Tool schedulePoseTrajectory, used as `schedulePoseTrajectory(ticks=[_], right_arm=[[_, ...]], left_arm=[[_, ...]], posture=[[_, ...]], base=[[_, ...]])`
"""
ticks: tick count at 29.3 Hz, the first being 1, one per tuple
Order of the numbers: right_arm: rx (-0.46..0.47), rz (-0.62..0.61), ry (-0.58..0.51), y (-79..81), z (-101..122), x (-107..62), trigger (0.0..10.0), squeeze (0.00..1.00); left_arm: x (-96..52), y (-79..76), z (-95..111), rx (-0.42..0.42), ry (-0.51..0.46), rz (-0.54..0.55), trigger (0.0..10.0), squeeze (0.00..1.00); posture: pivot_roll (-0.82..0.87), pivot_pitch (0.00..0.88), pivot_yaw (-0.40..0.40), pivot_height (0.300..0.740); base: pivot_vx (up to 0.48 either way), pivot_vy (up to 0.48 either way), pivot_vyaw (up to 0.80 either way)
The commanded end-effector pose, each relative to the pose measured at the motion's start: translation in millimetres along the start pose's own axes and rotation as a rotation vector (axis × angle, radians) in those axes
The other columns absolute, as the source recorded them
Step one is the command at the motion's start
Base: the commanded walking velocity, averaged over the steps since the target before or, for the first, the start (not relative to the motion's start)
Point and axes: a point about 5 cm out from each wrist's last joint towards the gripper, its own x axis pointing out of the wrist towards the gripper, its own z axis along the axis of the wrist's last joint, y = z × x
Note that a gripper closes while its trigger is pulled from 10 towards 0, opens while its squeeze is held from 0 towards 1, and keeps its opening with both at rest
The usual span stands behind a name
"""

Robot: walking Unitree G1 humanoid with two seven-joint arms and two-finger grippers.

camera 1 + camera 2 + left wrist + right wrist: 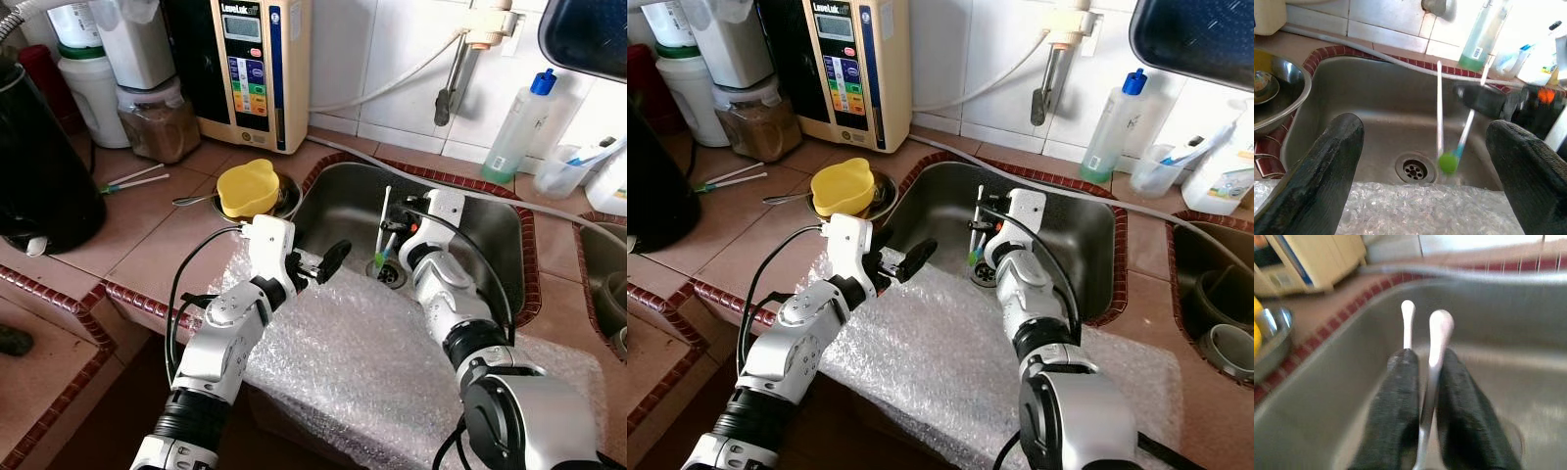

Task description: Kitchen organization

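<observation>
Brown tiled worktop (186,230) runs around a steel sink (490,235), and bubble wrap (362,362) lies over its front edge. Down in the sink, the right gripper (1422,382) pinches two small spoons between its fingers, just above the drain (1413,169). Above the bubble wrap, the left gripper (1425,171) has its fingers spread wide.
</observation>
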Motion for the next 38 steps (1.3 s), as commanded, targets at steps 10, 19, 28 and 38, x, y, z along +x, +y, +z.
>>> schedulePoseTrajectory(ticks=[10, 19, 28, 38], right_arm=[[-0.034, -0.036, -0.013, -3.9, 4, 0.5, 10.0, 1.00], [0.005, 0.007, -0.064, 19.6, 8, 4.8, 10.0, 1.00], [0.069, 0.030, -0.092, 19.7, 8, 3.2, 10.0, 1.00], [0.111, -0.012, -0.148, -1.2, -3, -12.2, 10.0, 1.00]], left_arm=[[5.4, -3.3, -2, 0.014, 0.020, -0.014, 10.0, 1.00], [6.1, 1.0, 0, 0.058, 0.017, 0.006, 10.0, 1.00], [3.7, 16.0, 11, 0.096, -0.027, 0.068, 10.0, 1.00], [-4.8, 14.7, -3, 0.083, 0.008, 0.053, 10.0, 1.00]], posture=[[0.04, 0.000, -0.007, 0.740], [0.05, 0.000, -0.010, 0.740], [0.04, 0.000, 0.010, 0.740], [-0.01, 0.000, 0.095, 0.740]], base=[[0.000, 0.000, 0.00], [0.000, 0.000, 0.00], [0.000, 0.000, 0.00], [0.000, 0.000, 0.00]])
